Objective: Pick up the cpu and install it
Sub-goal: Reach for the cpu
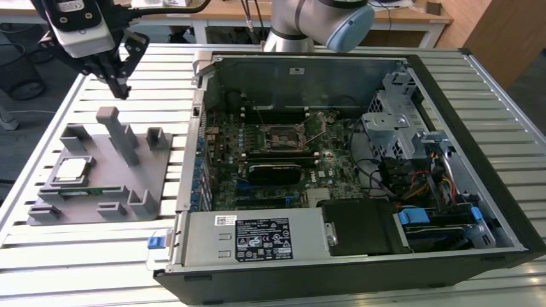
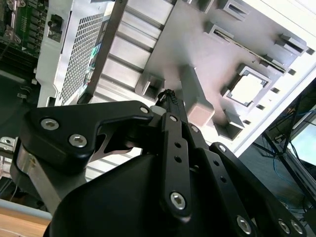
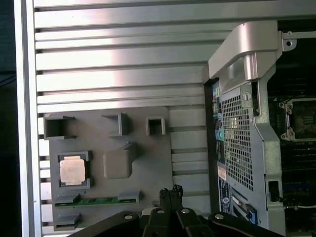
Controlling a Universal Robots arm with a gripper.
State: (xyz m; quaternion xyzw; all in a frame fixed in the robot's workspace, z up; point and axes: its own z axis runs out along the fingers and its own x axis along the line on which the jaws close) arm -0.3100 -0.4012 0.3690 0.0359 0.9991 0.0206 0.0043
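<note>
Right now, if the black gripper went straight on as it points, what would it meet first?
Probably the grey plastic fixture plate, beside its tall post, not the silver-grey cpu; depth unclear.

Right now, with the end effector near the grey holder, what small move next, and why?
Probably slide the end effector sideways until it is above the square silver-topped cpu. In the first wrist view its tips show by the edge of the grey plastic holder, well aside from the chip, which sits untouched in its pocket.

Bright, even light throughout. Glare streaks the slatted table (image 3: 123, 69) in the first wrist view. The computer case (image 1: 298, 80) lies shadowed inside.
</note>
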